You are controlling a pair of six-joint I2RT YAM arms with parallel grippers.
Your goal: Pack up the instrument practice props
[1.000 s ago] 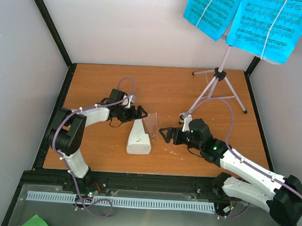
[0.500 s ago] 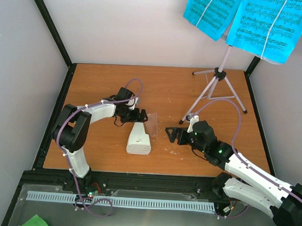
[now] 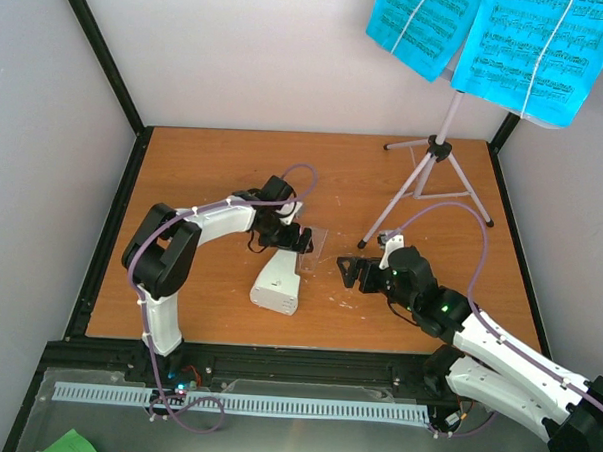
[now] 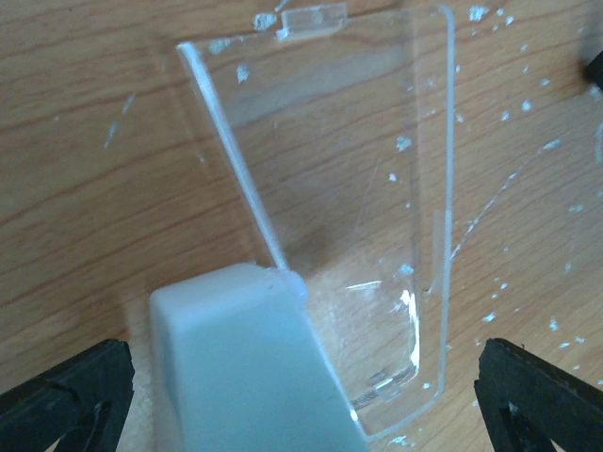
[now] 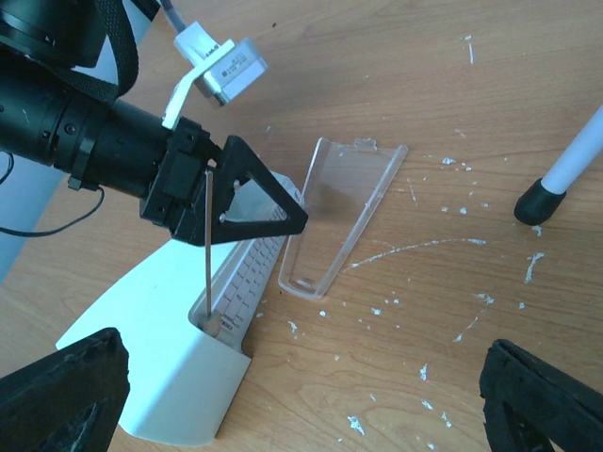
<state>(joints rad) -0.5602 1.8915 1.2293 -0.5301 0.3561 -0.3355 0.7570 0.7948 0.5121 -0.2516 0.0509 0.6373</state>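
The white metronome (image 3: 276,283) lies on its side on the wooden table, its thin pendulum rod (image 5: 205,247) sticking up. Its clear cover (image 3: 312,244) lies flat beside the narrow end, detached. My left gripper (image 3: 290,238) hovers open over that narrow end (image 4: 247,369) and the cover (image 4: 350,179), holding nothing. My right gripper (image 3: 351,272) stands open to the right of the cover (image 5: 341,215), empty. The lilac music stand (image 3: 432,157) stands at the back right, with cyan sheet-music pages (image 3: 534,51) on top.
A rubber foot of the stand (image 5: 541,200) rests on the table close to my right gripper. White flecks are scattered on the wood around the cover. Black frame rails (image 3: 112,218) border the table, with walls left, right and behind.
My left gripper has swung right, from beside the metronome to above its narrow end and the cover. My right gripper has shifted slightly right and away from the cover.
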